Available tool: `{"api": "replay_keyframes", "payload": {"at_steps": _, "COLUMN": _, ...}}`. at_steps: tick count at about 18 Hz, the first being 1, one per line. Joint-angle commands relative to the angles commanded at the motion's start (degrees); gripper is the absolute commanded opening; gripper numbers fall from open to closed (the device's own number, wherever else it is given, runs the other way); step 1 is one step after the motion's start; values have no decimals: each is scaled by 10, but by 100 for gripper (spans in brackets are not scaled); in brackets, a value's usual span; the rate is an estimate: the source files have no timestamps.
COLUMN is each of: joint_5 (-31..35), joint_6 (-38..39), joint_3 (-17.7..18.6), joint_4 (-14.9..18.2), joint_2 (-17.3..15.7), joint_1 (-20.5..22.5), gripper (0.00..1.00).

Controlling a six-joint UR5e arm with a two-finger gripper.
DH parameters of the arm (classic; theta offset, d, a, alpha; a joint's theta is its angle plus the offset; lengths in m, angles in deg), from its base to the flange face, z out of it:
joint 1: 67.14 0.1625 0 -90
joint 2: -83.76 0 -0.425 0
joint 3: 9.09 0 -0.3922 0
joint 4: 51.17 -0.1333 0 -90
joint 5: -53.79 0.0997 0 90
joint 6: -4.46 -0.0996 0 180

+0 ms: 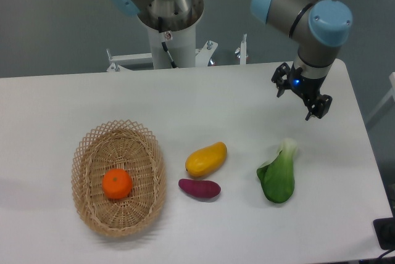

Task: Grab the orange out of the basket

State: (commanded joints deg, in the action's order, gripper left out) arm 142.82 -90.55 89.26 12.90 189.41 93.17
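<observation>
Sitting in your oval tan wicker basket [83,153]: small round orange fruit [116,184], untouched. Two-finger gripper [300,94] well apart at far right, fingers spread, holding nothing.

Woven tan wicker for the basket [92,153], finely dimpled matt peel on the orange [116,184], smooth matt white on the table [185,97], glossy smooth skin on the mango [206,158].
</observation>
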Motion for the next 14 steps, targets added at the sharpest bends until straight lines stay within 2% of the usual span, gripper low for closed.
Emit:
{"api": "replay_keyframes", "payload": {"at_steps": 10, "joint_5": 1, "joint_6": 4, "joint_3": 0, "joint_4": 2, "joint_2": -1, "joint_1": 0, "gripper": 100}}
{"api": "replay_keyframes", "payload": {"at_steps": 14, "joint_5": -13, "joint_6": 11, "joint_3": 14, "joint_4": -3, "joint_2": -7, "joint_1": 0, "gripper": 100}}
